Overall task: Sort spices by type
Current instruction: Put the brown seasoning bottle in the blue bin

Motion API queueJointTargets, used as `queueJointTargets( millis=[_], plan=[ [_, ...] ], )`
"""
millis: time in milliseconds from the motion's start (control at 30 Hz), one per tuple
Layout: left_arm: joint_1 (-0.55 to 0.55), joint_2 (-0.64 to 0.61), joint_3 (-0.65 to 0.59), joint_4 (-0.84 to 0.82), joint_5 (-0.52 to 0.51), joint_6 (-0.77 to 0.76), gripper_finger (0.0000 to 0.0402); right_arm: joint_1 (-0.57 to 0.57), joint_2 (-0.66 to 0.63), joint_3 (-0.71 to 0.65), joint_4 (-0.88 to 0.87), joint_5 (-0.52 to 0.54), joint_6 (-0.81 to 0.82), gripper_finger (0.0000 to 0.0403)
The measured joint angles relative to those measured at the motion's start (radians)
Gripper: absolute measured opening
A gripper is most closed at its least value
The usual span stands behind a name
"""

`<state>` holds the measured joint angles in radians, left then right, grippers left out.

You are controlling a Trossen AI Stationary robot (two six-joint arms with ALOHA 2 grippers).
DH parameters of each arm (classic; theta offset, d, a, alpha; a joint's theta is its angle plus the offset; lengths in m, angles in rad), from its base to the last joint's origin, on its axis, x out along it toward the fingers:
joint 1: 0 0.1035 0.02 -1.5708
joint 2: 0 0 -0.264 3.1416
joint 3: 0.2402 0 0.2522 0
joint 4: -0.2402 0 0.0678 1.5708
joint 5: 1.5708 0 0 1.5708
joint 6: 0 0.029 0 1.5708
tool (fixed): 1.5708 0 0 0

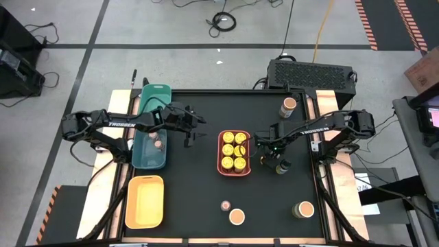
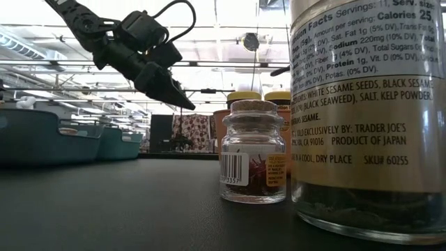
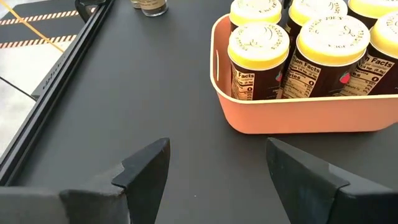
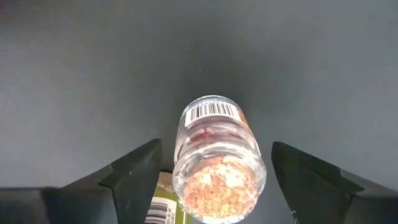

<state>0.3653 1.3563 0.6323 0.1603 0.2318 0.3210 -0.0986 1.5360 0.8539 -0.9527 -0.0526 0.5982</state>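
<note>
My right gripper is open and points down over a small glass jar with a pinkish-brown cork lid. The jar stands on the black table right of the coral tray, and one finger is on either side of it with gaps showing. A green-labelled jar stands beside it. My left gripper is open and empty, above the table between the teal tray and the coral tray. The coral tray holds several yellow-lidded jars.
Tan-lidded jars stand at the far right and near the front edge, with a small cork jar beside them. The teal tray holds small jars. A green tray lies behind it and a yellow tray at the front left.
</note>
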Motion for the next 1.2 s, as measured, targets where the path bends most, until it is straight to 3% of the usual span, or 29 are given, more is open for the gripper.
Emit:
queueJointTargets(
  millis=[267,567,733,900,1067,1200],
  plan=[
    [0.000,0.000,0.000,-0.012,0.000,0.001,0.0267,0.000,0.000,0.000,-0.001,-0.001,0.003,0.0288],
    [0.000,0.000,0.000,-0.012,0.000,0.001,0.0267,0.000,-0.005,0.002,-0.004,-0.002,-0.022,0.0160],
    [0.000,0.000,0.000,-0.012,0.000,0.002,0.0267,-0.002,-0.019,0.027,-0.045,-0.002,-0.040,0.0157],
    [0.009,-0.013,0.000,-0.016,-0.001,0.007,0.0267,-0.025,-0.037,0.139,-0.176,0.019,-0.077,0.0157],
    [0.031,-0.045,0.000,-0.044,-0.007,0.003,0.0267,-0.085,-0.037,0.342,-0.337,0.127,-0.149,0.0160],
    [0.041,-0.094,0.000,-0.107,-0.063,-0.001,0.0267,-0.151,-0.033,0.511,-0.352,0.182,-0.243,0.0161]
  ],
)
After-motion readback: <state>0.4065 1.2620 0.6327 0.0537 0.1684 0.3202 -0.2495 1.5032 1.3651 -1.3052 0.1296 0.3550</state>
